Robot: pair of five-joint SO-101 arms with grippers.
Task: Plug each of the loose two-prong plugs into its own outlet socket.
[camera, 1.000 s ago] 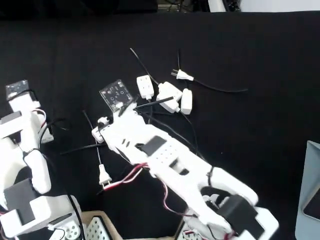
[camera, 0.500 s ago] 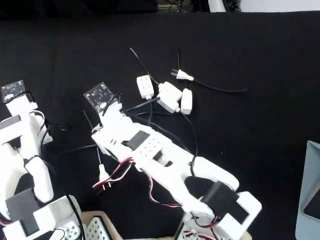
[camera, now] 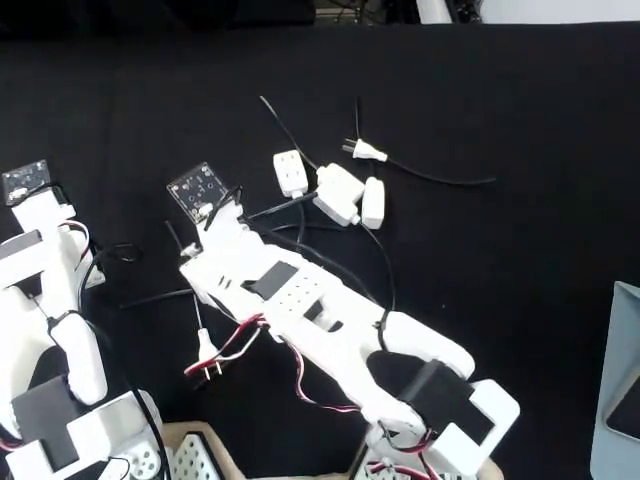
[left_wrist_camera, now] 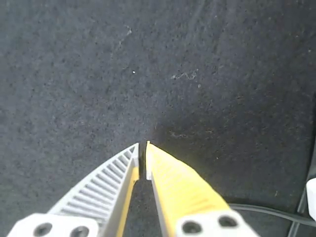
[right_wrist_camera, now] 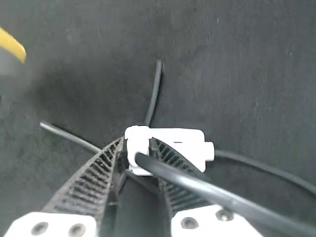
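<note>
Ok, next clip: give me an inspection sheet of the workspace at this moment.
Surface: black cloth-covered table.
Job's things: three white outlet sockets clustered mid-table; one white two-prong plug loose beyond them; a second white plug near the arms; a third white plug in the right pincer.
Clutter: nothing seen.
Grippers: left pincer shut, empty, above bare cloth; right pincer shut on the third white plug.
Cables: black cables strewn loose; one crosses the right pincer.
Surroundings: grey-blue bin at the table's edge.
</note>
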